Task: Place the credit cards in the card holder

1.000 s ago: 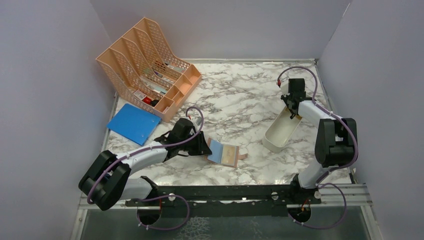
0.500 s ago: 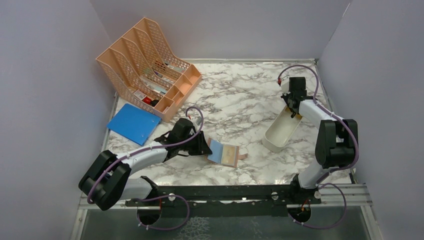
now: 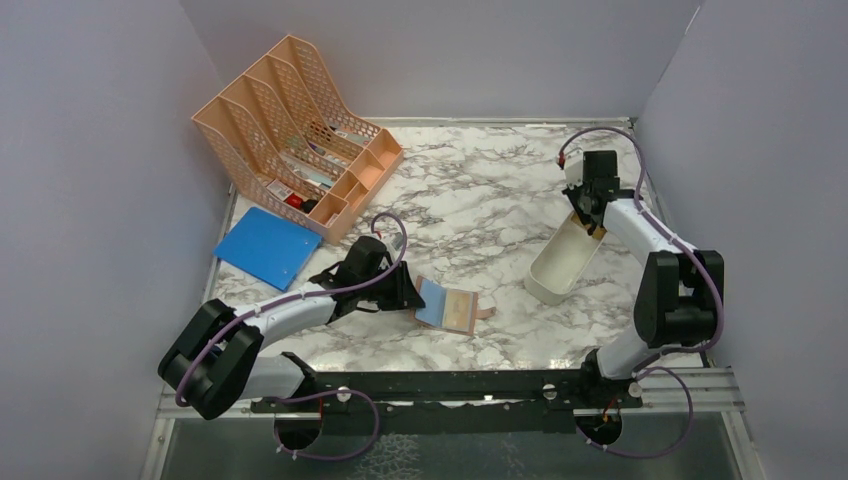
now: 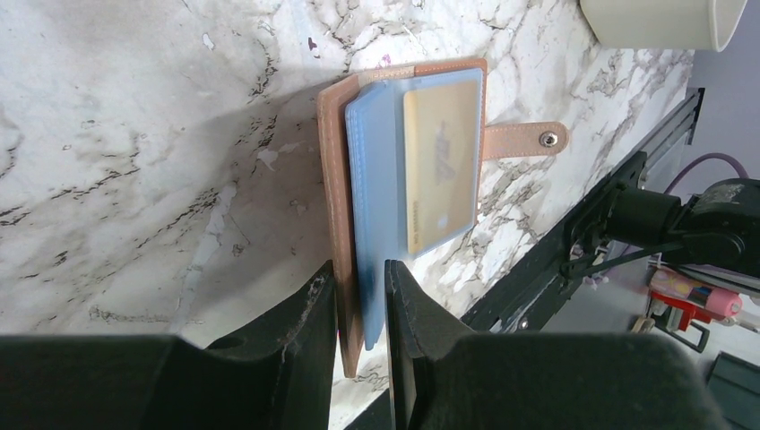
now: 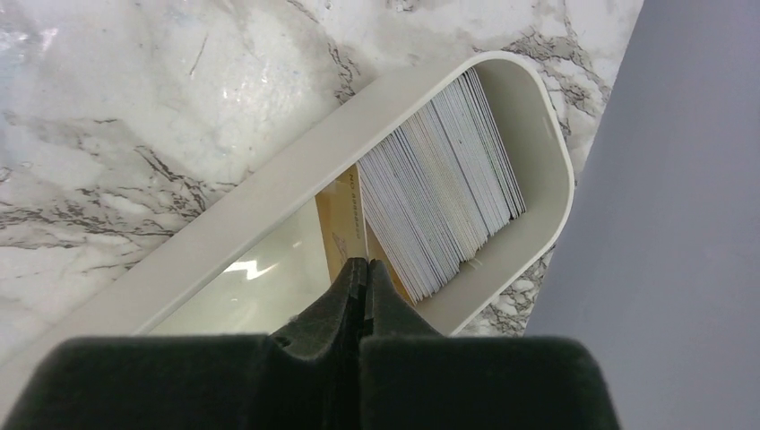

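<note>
The pinkish-tan card holder [image 3: 452,307] lies open on the marble table, light blue lining up, with a gold card [image 4: 441,166] in its slot and its snap tab [image 4: 524,140] to the right. My left gripper [image 3: 408,291] is part open around the card holder's left edge [image 4: 345,269]. A stack of whitish-grey credit cards [image 5: 448,184] stands on edge in the far end of the white tray [image 5: 269,193]. My right gripper [image 5: 363,269] is shut on one gold credit card [image 5: 343,224] at the front of the stack, above the tray [image 3: 562,258].
A peach mesh file organiser [image 3: 295,130] stands at the back left with a blue folder [image 3: 267,247] in front of it. The right wall is close to the tray's far end. A black rail [image 3: 450,385] runs along the near table edge.
My right gripper has risen slightly over the tray's far end with its arm shifting right. The left arm and card holder have not moved.
</note>
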`<state>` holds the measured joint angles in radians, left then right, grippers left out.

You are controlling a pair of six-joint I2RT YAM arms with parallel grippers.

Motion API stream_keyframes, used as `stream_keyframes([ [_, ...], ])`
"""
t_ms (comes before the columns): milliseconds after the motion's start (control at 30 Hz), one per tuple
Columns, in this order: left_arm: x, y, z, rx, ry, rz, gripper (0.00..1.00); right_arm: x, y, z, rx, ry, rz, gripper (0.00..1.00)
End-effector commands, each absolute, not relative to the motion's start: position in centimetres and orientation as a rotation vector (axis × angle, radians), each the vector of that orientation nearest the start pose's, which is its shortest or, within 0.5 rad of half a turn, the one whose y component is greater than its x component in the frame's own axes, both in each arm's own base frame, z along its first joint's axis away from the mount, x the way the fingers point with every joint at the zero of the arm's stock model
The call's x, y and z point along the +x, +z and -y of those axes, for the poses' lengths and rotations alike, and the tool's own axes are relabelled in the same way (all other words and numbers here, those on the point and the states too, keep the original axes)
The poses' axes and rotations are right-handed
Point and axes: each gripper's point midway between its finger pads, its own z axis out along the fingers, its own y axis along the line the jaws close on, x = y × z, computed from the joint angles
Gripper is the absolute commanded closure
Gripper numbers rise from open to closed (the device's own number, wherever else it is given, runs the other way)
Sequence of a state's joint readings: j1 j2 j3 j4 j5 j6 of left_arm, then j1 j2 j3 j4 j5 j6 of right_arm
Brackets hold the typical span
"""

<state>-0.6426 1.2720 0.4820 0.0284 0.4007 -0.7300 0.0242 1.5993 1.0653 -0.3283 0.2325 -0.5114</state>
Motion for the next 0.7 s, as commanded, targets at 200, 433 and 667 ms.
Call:
stream_keyframes([
  [200, 17.9, 5.8, 25.7, 0.103, -1.135, -2.541, 0.74, 38.9, 14.1, 3.6, -0.48, -0.378, -2.363, 0.99],
  [433, 17.7, 5.9, 25.9, 0.096, -1.17, -2.533, 0.98, 37.9, 16.8, 3.4, -0.396, -0.349, -2.364, 0.99],
  [667, 17.8, 5.7, 26.0, 0.064, -1.184, -2.521, 1.0, 37.7, 20.9, 1.1, -0.305, -0.176, -2.28, 0.99],
])
